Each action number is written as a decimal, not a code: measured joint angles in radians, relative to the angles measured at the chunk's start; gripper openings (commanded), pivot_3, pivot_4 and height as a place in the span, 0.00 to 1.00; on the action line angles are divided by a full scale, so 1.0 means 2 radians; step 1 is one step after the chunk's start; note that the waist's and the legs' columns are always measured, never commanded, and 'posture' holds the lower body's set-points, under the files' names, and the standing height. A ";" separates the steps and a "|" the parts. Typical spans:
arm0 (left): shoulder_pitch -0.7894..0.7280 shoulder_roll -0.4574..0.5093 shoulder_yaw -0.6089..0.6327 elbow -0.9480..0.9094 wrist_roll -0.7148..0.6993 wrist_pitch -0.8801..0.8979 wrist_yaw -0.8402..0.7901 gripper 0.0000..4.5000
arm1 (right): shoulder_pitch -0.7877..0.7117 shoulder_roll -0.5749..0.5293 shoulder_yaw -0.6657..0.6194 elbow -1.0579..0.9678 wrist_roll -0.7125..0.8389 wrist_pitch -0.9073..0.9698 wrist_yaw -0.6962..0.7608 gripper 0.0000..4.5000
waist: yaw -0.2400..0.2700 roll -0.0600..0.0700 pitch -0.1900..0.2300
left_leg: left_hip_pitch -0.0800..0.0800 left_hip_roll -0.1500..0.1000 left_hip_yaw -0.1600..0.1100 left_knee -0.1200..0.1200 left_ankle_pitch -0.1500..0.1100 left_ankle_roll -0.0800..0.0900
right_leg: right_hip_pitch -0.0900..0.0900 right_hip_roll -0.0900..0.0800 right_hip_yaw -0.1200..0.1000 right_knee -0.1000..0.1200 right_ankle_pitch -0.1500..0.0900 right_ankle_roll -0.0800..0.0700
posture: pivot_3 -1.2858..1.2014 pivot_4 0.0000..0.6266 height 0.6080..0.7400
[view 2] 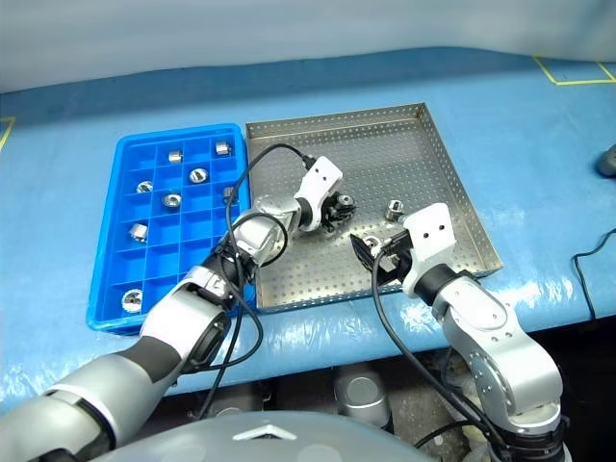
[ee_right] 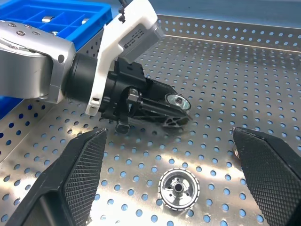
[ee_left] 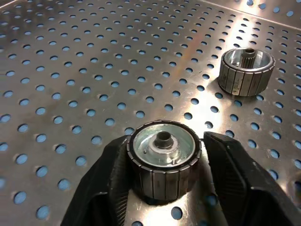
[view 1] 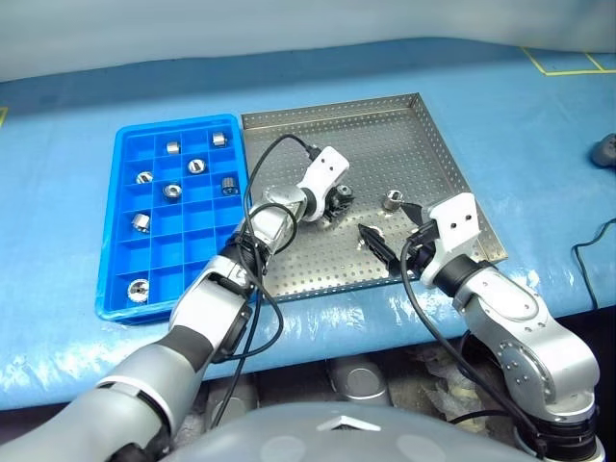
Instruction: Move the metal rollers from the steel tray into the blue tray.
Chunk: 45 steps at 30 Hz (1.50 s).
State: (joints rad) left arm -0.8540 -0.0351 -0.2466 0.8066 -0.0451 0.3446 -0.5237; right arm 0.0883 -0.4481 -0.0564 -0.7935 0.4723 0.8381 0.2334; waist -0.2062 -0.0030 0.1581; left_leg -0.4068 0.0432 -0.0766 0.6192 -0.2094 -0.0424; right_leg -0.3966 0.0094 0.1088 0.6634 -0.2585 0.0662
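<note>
From the head cameras you look down on a desk point(view 1: 87, 106) under a light-blue cover, glossy and wrinkled along its near edge, with yellow tape lines at the far right corner. The blue tray point(view 1: 123, 221) lies on the left, touching the steel tray point(view 1: 448, 164) to its right. Eight metal rollers point(view 1: 196, 166) sit in separate compartments of the blue tray. On the perforated steel floor the left pincer point(view 1: 339, 200) is low near the middle, closed around a roller. Another loose roller point(view 1: 392, 200) stands just to its right. The right pincer point(view 1: 383, 246) hovers over the tray's near edge, spread wide and holding nothing. A dark object lies at the desk's right edge, and a black cable trails off that side.

In the left wrist view you see the black fingers point(ee_left: 115, 181) pressed on both sides of a roller point(ee_left: 163, 162) standing upright on the dotted steel, with a second roller point(ee_left: 247, 70) well apart.

In the right wrist view the textured fingers point(ee_right: 80, 172) stand far apart, one roller point(ee_right: 178, 188) lies between them on the tray floor, and the left pincer point(ee_right: 174, 110) grips its roller beyond.
</note>
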 measured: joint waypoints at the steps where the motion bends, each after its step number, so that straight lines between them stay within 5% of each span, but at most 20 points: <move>1: 0.000 0.001 0.002 0.000 0.001 0.000 0.000 0.37 | -0.001 0.000 0.000 0.001 0.000 0.000 0.000 1.00 | 0.000 0.000 0.000 | 0.000 0.000 0.000 0.000 0.000 0.000 | 0.000 0.000 0.000 0.000 0.000 0.000 | 0.42 0.24 1.00; 8: 0.002 0.000 0.010 -0.004 0.001 0.001 -0.011 0.37 | -0.015 0.004 0.004 0.013 -0.008 -0.002 0.004 1.00 | 0.002 0.000 0.000 | 0.000 0.000 0.000 0.000 0.000 0.000 | 0.000 0.000 0.000 0.000 0.000 0.000 | 0.43 0.24 1.00; 13: 0.021 0.016 0.042 -0.102 -0.038 0.029 -0.031 0.37 | -0.022 0.005 0.014 0.021 -0.011 -0.004 0.012 1.00 | 0.001 0.000 0.000 | -0.001 0.000 0.000 0.000 0.000 0.000 | -0.001 0.000 0.000 0.000 0.000 0.000 | 0.44 0.24 1.00; 21: 0.125 0.155 0.086 -0.359 -0.089 0.157 -0.063 0.37 | -0.055 0.008 0.060 0.049 -0.014 -0.012 0.045 1.00 | 0.009 0.001 0.000 | 0.001 0.001 0.000 -0.001 0.000 0.000 | -0.001 0.001 0.001 0.002 0.000 -0.001 | 0.49 0.24 1.00; 31: 0.255 0.282 0.140 -0.614 -0.138 0.302 -0.051 0.37 | -0.105 0.003 0.091 0.074 0.014 -0.026 0.122 1.00 | 0.059 0.000 0.001 | 0.001 0.001 0.000 -0.001 0.000 0.000 | 0.000 0.000 0.000 0.002 0.000 -0.001 | 0.53 0.24 1.00; 45: 0.360 0.315 0.211 -0.658 -0.145 0.348 0.006 0.37 | -0.113 0.006 0.100 0.096 0.008 -0.033 0.122 1.00 | 0.077 0.000 0.001 | 0.002 0.001 0.000 -0.002 0.000 0.000 | 0.000 0.000 -0.001 0.002 -0.001 -0.001 | 0.53 0.24 1.00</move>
State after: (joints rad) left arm -0.1331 0.5940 0.1755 -0.5089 -0.3349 1.0409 -0.5114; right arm -0.1377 -0.4354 0.1443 -0.6015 0.4887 0.7716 0.4780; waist -0.0515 -0.0039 0.1594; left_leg -0.4036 0.0451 -0.0773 0.6162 -0.2090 -0.0431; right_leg -0.3974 0.0094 0.1068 0.6672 -0.2600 0.0633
